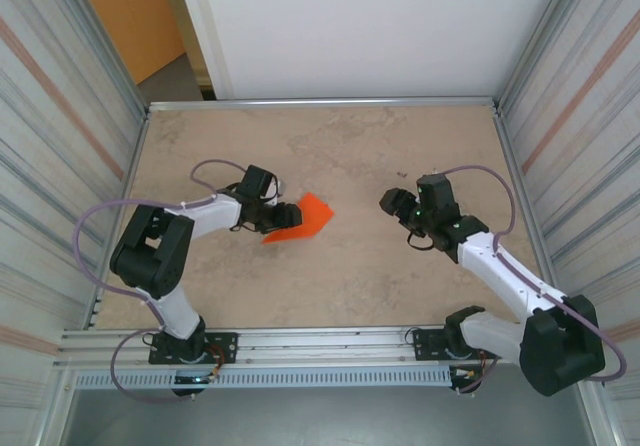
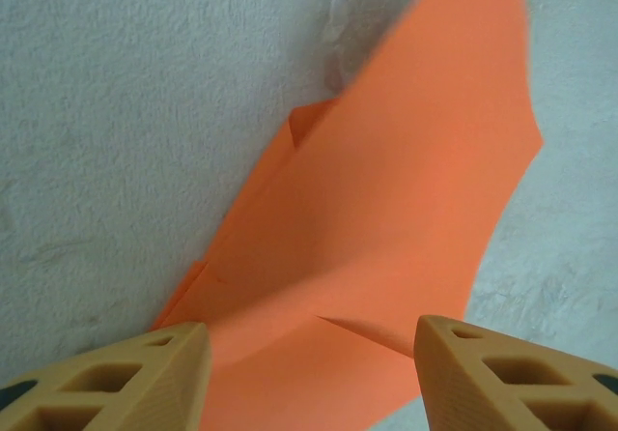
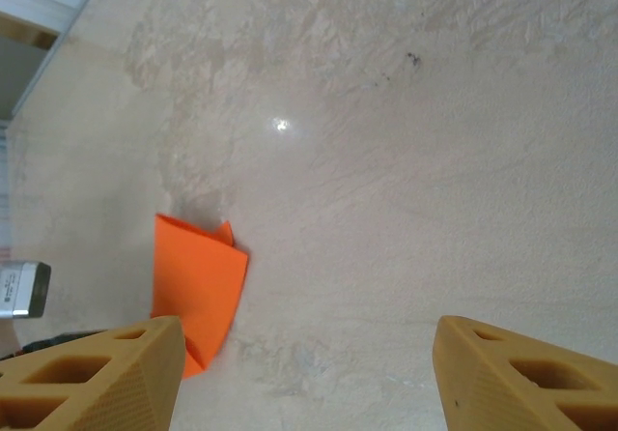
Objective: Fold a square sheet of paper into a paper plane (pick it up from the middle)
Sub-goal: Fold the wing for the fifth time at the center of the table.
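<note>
Obs., top view: orange paper sheet [image 1: 303, 218] lies on the beige table [image 1: 340, 146], left of centre. It is already creased, so the outline is no longer square; one pointed corner faces the right side. A small shadow sits under its near-left edge.

L gripper [image 1: 272, 216] is at the sheet's left edge, arm reaching in from the near-left base. L wrist cam: L gripper [image 2: 309, 327] has jaws apart, and the sheet [image 2: 406, 189] runs up out of the gap between the two tan lattice fingers [image 2: 145, 378]. Folded flaps are visible: one layer edge near the sheet's top left, another crease low between the fingers. The sheet surface looks bowed, not flat. Cannot tell whether the finger pads touch the paper edges; no clamp seen.

R gripper [image 1: 392, 204] is well apart from the sheet, right of centre, pointing toward it. R wrist cam: R gripper [image 3: 309, 327] has jaws apart w/ nothing between, bare table [image 3: 406, 180] below. The sheet [image 3: 198, 281] is seen at lower left of that view, just beside the left finger [image 3: 97, 378] in the frame.

Far side: white wall panel [image 1: 380, 26].
</note>
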Robot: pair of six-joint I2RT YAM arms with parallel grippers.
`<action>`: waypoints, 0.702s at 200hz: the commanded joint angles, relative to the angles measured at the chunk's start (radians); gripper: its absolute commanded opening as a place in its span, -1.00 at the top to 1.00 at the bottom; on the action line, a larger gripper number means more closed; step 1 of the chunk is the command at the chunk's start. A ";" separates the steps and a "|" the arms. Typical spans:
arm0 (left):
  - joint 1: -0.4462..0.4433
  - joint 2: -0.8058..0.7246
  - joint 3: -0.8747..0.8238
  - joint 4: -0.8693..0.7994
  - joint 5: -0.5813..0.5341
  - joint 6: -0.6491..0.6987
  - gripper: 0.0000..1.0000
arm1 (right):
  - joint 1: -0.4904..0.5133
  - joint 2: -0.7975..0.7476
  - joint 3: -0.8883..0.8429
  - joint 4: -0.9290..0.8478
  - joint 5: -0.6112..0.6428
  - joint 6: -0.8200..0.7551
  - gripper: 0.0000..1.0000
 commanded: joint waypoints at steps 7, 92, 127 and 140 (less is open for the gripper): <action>0.006 0.024 -0.004 0.030 0.050 -0.054 -0.13 | 0.062 0.077 0.066 -0.035 0.003 0.028 -0.35; -0.094 0.003 -0.107 0.084 0.076 -0.355 0.18 | 0.341 0.341 0.052 0.256 -0.033 0.341 -0.16; -0.097 0.017 -0.128 0.112 0.077 -0.411 0.24 | 0.380 0.409 0.045 0.271 -0.012 0.446 -0.02; -0.095 0.025 -0.129 0.114 0.080 -0.416 0.24 | 0.387 0.422 0.036 0.277 -0.007 0.478 -0.01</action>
